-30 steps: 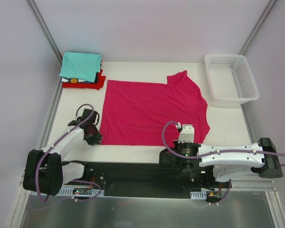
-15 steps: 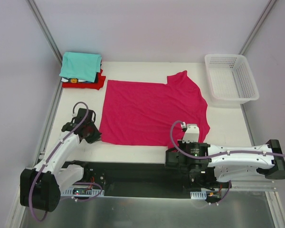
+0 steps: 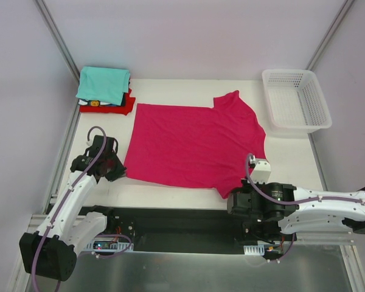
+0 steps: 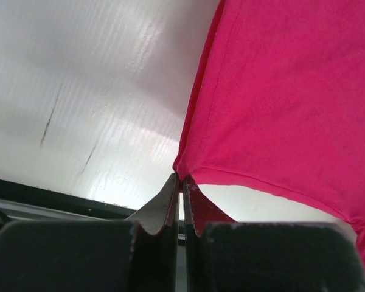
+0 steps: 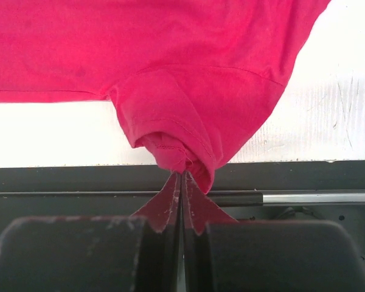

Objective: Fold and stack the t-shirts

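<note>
Your left gripper (image 4: 181, 181) is clenched tight on the near-left corner of the magenta t-shirt (image 3: 194, 143), with the hem corner pinched right at the fingertips and the cloth sloping down away from them to the table. Your right gripper (image 5: 181, 176) is clenched too, grasping the same shirt by a bunched sleeve near the near edge of the table (image 3: 292, 167). In the right wrist view the fabric gathers into a small roll at the fingertips, over the black strip along that edge. Between the two grips the shirt lies spread across the middle of the surface, mostly flat, its collar end toward the far-right side and its near hem running slantwise close to the near edge. In the far-left corner sits the stack of folded shirts: the teal t-shirt (image 3: 103, 84) on top, a dark and white one (image 3: 96, 103) under it, and the red t-shirt (image 3: 128, 104) showing at the bottom. The white mesh basket (image 3: 295, 100) stands in the far-right corner, apart from the magenta shirt.
</note>
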Robot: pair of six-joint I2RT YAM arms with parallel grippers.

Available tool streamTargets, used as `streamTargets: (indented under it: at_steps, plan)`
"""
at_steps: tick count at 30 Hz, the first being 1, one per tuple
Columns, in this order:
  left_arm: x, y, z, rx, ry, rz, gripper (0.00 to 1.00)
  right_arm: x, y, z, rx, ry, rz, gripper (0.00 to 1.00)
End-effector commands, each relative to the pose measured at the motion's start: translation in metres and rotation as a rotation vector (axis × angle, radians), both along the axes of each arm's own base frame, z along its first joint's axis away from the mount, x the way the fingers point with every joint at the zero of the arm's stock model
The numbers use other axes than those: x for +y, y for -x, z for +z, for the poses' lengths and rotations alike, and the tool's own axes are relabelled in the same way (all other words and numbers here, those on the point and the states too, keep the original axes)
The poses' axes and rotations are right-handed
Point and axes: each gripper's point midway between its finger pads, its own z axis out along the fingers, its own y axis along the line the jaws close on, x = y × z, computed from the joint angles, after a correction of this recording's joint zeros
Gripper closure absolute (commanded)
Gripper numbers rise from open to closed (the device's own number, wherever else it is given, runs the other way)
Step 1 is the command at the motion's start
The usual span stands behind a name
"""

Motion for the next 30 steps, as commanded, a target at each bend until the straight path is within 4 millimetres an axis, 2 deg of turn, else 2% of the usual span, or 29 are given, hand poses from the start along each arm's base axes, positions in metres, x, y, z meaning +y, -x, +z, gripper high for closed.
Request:
streamTargets:
  at_steps: [1,5,17,30]
  plan:
    - [0.017,0.004,0.016,-0.015,-0.077,0.018,1.0,-0.079,0.002,0.007,0.006,0.328,0.018,0.99]
    - [0.026,0.001,0.022,-0.022,-0.097,0.047,1.0,-0.082,0.0,0.009,-0.008,0.268,0.005,0.99]
    - [0.028,-0.002,0.027,-0.024,-0.07,0.046,1.0,-0.106,-0.005,0.021,-0.026,0.168,-0.027,0.99]
    - [0.024,-0.003,0.034,-0.034,-0.052,0.032,1.0,-0.104,-0.006,0.031,-0.033,0.175,-0.013,0.99]
